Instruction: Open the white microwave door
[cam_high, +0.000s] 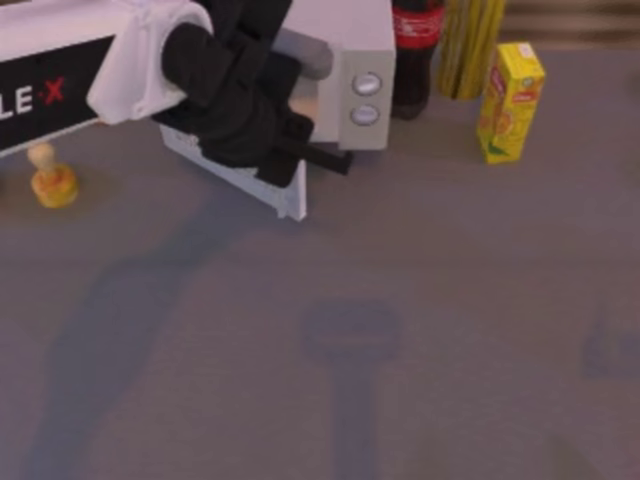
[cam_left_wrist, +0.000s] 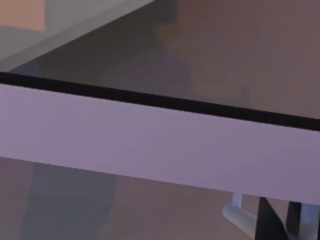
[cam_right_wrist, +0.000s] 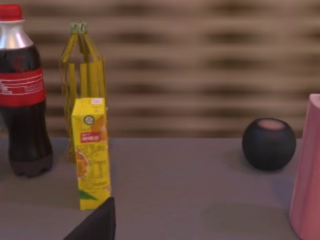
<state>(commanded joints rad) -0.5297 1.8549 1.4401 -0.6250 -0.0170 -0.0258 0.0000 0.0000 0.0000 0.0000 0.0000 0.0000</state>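
Note:
The microwave (cam_high: 345, 40) stands at the back centre, its two silver knobs (cam_high: 366, 98) facing forward. The white microwave door (cam_high: 288, 198) is swung out toward the front left, and only its lower edge shows under my left arm. My left gripper (cam_high: 325, 158) reaches past the door's free edge. In the left wrist view the door (cam_left_wrist: 150, 145) is a wide pale band, with the grey handle bar (cam_left_wrist: 239, 216) beneath it. There my left gripper (cam_left_wrist: 281, 222) is open beside the door's free edge. My right gripper (cam_right_wrist: 97, 225) is parked outside the top view.
A cola bottle (cam_high: 415, 40), a yellow-green bottle (cam_high: 470, 40) and a yellow juice carton (cam_high: 510, 100) stand right of the microwave. A small yellow figure (cam_high: 50, 180) sits at the left. The right wrist view shows a dark sphere (cam_right_wrist: 268, 144) and a pink object (cam_right_wrist: 307, 170).

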